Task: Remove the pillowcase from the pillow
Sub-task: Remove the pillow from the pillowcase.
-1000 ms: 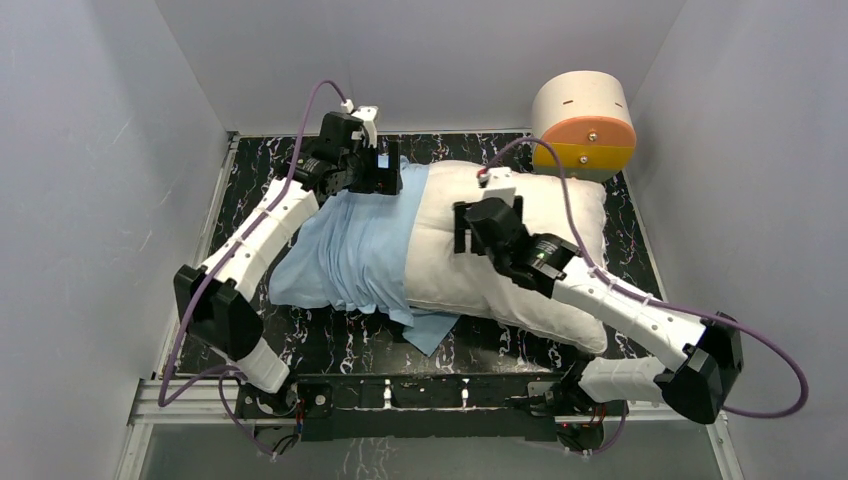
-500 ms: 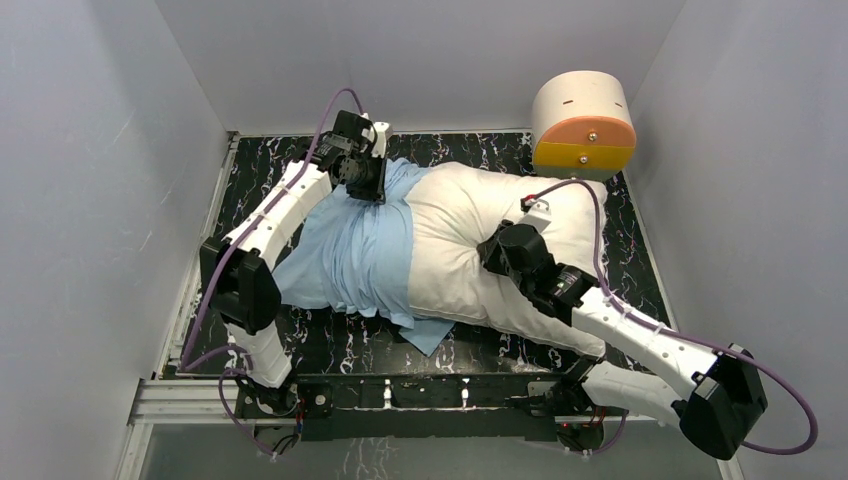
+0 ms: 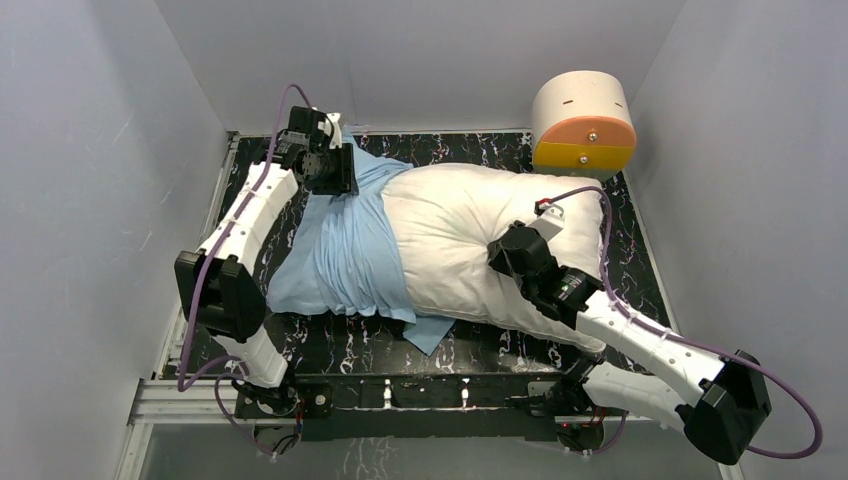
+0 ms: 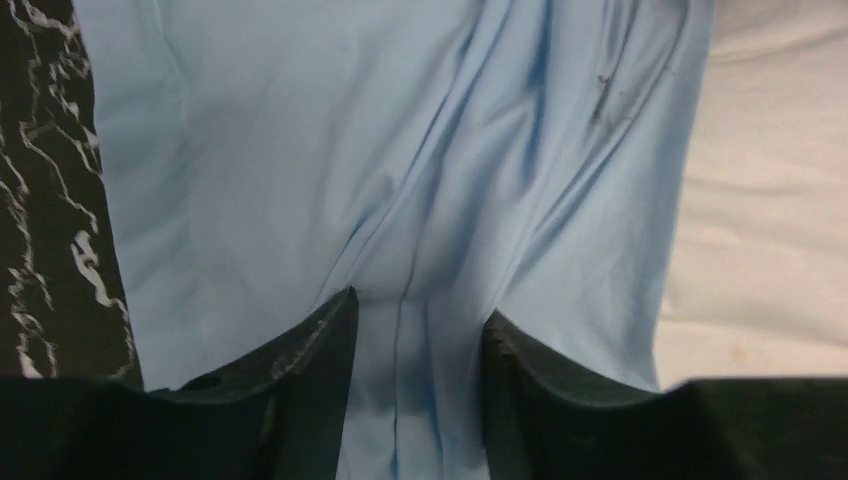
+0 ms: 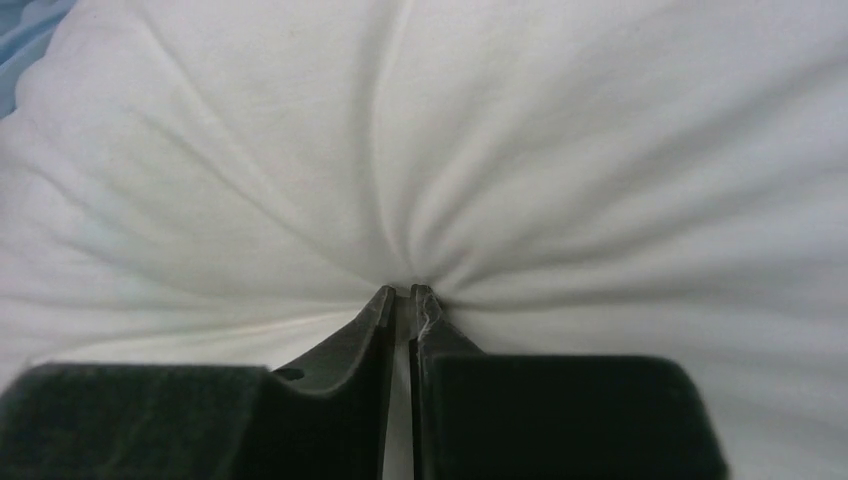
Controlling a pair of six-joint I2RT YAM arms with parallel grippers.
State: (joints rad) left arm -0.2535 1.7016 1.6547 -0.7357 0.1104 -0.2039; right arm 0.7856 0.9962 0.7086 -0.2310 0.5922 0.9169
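White arms (image 3: 247,215), black joints (image 3: 215,297), purple cables (image 3: 606,232)

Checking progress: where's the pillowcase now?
Top view: the pillowcase covers only the left end of the pillow, its far edge just released by the left hand.

Pillowcase (image 3: 345,255) on left end of pillow (image 3: 455,235)

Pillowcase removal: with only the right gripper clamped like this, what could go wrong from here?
The right gripper pinches only a thin fold of the pillow; it may slip, so the pillow drags along. The pillowcase wraps the pillow's left end, bunched; the left gripper is opening, and its next grip could pull free.
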